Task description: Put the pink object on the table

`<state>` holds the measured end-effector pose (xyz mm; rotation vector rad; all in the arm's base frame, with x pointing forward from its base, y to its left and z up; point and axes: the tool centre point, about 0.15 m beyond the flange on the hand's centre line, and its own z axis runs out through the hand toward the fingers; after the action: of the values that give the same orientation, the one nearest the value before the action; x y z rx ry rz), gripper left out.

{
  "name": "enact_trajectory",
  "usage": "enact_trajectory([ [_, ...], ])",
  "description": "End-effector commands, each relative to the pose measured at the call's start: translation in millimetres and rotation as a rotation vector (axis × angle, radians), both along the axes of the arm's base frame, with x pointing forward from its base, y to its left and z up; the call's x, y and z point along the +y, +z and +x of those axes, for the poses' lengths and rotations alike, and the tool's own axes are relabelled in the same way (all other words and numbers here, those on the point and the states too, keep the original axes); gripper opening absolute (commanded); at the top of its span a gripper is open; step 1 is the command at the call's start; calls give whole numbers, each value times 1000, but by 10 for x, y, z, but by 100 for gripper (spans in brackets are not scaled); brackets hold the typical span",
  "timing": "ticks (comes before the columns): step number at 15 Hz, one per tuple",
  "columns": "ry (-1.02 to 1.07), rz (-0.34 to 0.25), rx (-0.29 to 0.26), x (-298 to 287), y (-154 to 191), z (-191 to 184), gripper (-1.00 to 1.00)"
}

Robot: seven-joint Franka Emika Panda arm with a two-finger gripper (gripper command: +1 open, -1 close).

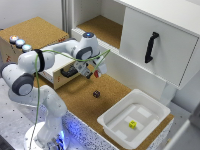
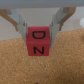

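Gripper (image 1: 95, 73) clamped on the pink object (image 2: 39, 41), one finger (image 2: 19, 26) against each side face; block hangs above the table (image 1: 80, 97), not touching the cork. Wrist view shows two dark letters, one on each of two faces, blurred. In the exterior view the block is only a small red speck at the fingertips. Small dark cube (image 1: 96, 93) sits on the cork below; yellow cube (image 1: 132, 124) lies inside the white tub (image 1: 112, 125).

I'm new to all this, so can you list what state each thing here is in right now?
Gripper: shut on the pink block, above the table.
Pink block: held between the fingers, not yet on the cork.
Table: bears the tub and dark cube.
Dark cube: lying on the cork.
Tub: open, yellow cube inside.
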<state>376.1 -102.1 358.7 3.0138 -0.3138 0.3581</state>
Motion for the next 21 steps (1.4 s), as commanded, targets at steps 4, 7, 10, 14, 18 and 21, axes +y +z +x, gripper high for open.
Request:
enact_trajectory([
  [4, 112, 6, 79, -479, -757, 375, -100],
  [7, 112, -6, 109, -631, -954, 379, -100],
  [10, 93, -22, 126, -783, -1106, 414, -100],
  [14, 96, -27, 167, -917, -1329, 500, -100],
  [18, 93, -18, 178, -940, -1382, 554, -100],
  [21, 68, -2, 193, -938, -1408, 523, 100],
])
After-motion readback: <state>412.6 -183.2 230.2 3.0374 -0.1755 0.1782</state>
